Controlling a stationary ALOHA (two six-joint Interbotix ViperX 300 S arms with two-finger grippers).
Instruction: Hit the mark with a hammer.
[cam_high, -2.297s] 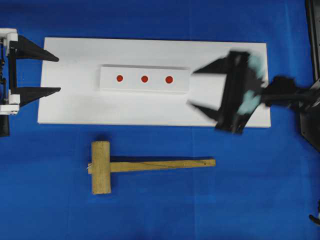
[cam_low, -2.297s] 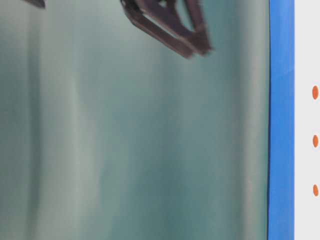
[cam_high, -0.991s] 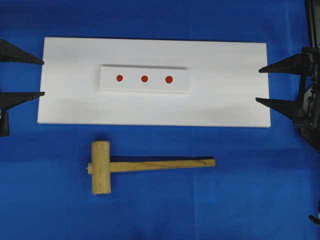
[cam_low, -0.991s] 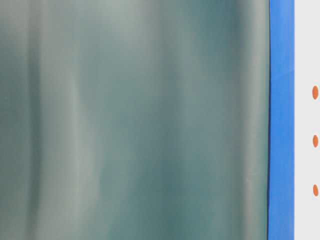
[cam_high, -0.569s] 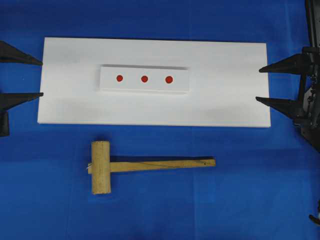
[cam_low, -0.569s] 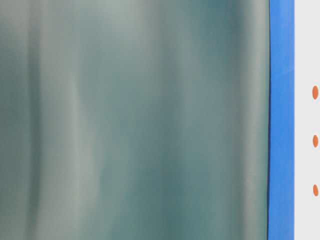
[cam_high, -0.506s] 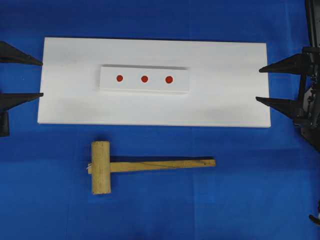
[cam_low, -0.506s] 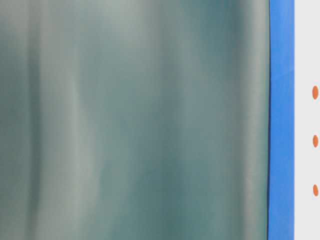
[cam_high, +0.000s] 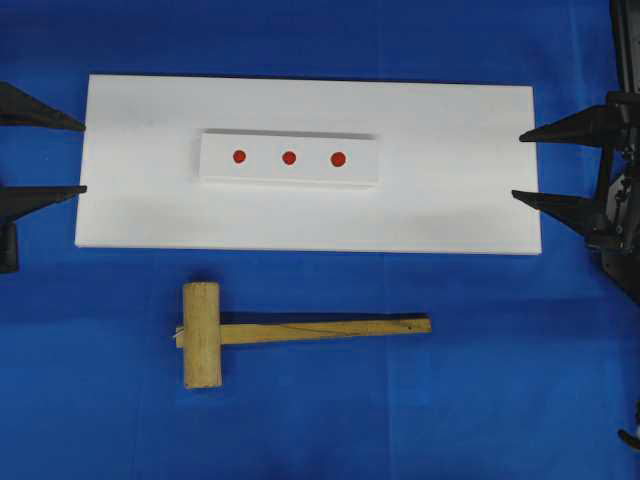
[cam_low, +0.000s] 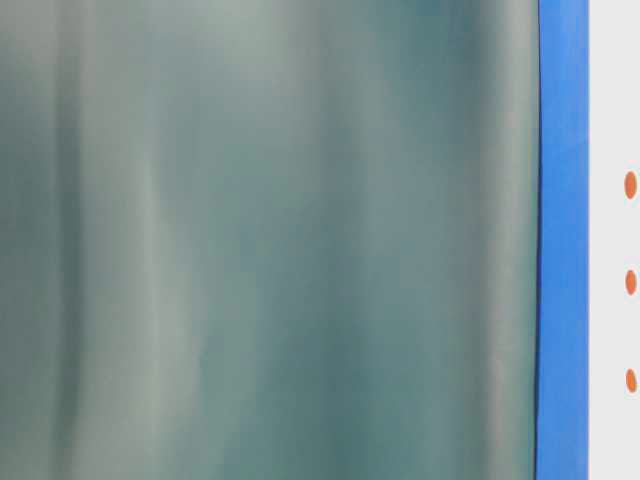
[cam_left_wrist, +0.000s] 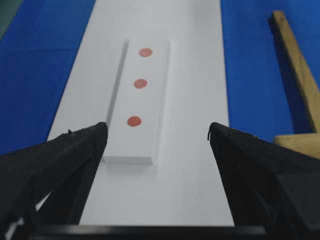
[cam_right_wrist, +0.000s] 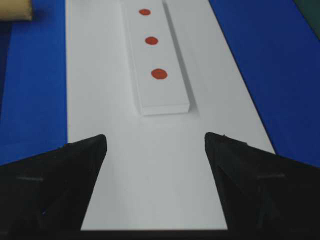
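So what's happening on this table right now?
Nothing is being handled at this moment. A wooden hammer lies untouched on the blue cloth, below a white board. On the board sits a small white block with three red dots. The left gripper and right gripper wait open and empty at the board's two ends.

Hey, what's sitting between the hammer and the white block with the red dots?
Overhead: only bare white board and blue cloth lie between hammer and block.

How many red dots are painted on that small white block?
3, in a row along the white block: left dot, middle dot, right dot. Nothing covers the block, so none look hidden.
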